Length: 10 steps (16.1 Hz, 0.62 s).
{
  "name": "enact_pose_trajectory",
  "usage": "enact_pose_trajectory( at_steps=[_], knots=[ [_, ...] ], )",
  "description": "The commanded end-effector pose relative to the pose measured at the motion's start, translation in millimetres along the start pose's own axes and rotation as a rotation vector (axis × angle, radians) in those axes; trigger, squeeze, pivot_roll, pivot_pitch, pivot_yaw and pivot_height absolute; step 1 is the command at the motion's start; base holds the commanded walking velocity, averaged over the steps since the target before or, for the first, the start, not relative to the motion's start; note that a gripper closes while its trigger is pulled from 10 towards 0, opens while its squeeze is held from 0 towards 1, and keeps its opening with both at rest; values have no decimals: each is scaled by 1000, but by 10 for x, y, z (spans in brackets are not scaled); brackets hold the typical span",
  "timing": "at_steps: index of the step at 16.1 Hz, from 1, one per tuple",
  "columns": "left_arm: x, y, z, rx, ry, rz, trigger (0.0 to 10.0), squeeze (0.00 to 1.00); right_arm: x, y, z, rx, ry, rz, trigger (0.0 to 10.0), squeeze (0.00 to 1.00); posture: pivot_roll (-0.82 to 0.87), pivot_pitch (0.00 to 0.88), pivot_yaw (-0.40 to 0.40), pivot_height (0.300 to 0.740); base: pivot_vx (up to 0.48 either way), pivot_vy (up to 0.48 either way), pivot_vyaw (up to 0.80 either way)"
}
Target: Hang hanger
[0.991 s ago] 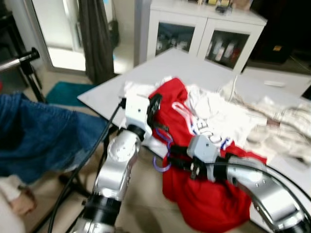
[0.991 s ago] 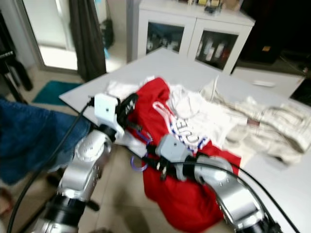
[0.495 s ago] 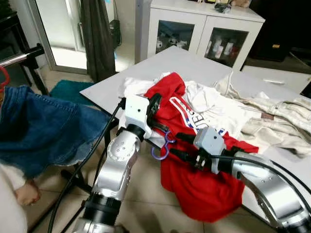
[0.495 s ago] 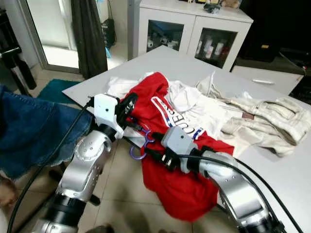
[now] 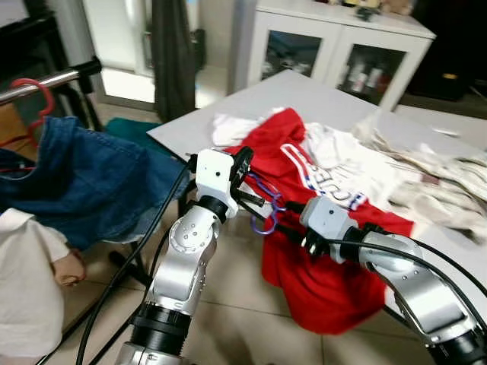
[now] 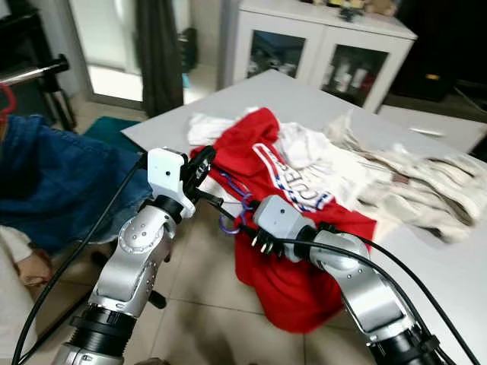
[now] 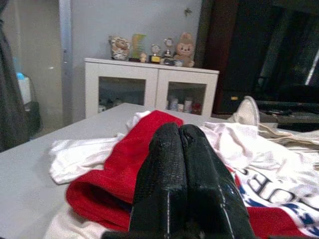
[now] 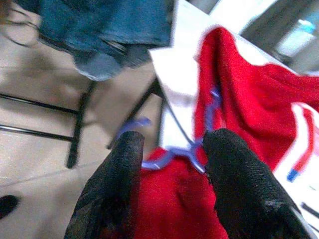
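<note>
1. Here, nearest the camera, both silver arms reach forward over a tiled floor (image 5: 228, 304), the left arm (image 5: 183, 258) upright and the right arm (image 5: 411, 289) coming in from the right.
2. The right gripper (image 8: 172, 164) has its fingers (image 8: 117, 184) spread, and the purple hanger (image 8: 169, 154) shows in the gap between them; whether they touch it cannot be told.
3. The left gripper (image 7: 182, 164) has its fingers pressed together with nothing seen between them.
4. In the head views the hanger (image 5: 266, 209) sits between the two grippers, its hook curling down beside the edge of the table (image 5: 319, 95), against the red shirt (image 5: 319, 266).
5. The shirt lies half on the table and hangs off its near edge toward the floor.
6. Beyond it on the table lie a white shirt (image 5: 342, 163) and a cream garment (image 5: 441, 182) further right.
7. To the left, blue denim (image 5: 84, 182) hangs from a rack bar (image 5: 46, 82), with a red hanger (image 5: 34, 90) hooked on that bar.
8. A white cloth (image 5: 27, 281) hangs low at the left edge.
9. Farthest back stand a white cabinet (image 5: 342, 46) with glass doors and a dark curtain (image 5: 173, 53).
</note>
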<state>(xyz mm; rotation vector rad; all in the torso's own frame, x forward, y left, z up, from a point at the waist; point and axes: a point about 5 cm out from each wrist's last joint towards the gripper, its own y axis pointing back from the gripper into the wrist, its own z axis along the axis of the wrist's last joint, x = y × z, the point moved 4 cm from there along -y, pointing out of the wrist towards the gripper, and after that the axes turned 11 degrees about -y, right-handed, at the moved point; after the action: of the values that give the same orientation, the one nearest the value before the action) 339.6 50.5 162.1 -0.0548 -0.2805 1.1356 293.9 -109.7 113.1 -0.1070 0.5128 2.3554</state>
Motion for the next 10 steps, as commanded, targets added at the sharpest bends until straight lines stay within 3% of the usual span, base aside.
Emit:
enact_pose_trajectory(
  at_steps=[1,7,9,10],
  knots=[
    [-14,-19,27,-5,-7,-8,10000,0,-142,10,8,0,25,-71,10000,0,-21,0,-85,740,0,0,0],
    [-8,-8,0,5,-20,-9,10000,0,-204,-64,-85,32,55,-143,10000,0,-14,0,-91,740,0,0,0],
    [10,-6,-6,9,-25,-6,10000,0,-319,-53,-28,-10,25,-212,10000,0,-13,0,-90,740,0,0,0],
    [-3,16,-76,58,-35,-44,10000,0,-472,-3,79,-85,-53,-300,10000,0,-13,0,-90,740,0,0,0]
  ],
)
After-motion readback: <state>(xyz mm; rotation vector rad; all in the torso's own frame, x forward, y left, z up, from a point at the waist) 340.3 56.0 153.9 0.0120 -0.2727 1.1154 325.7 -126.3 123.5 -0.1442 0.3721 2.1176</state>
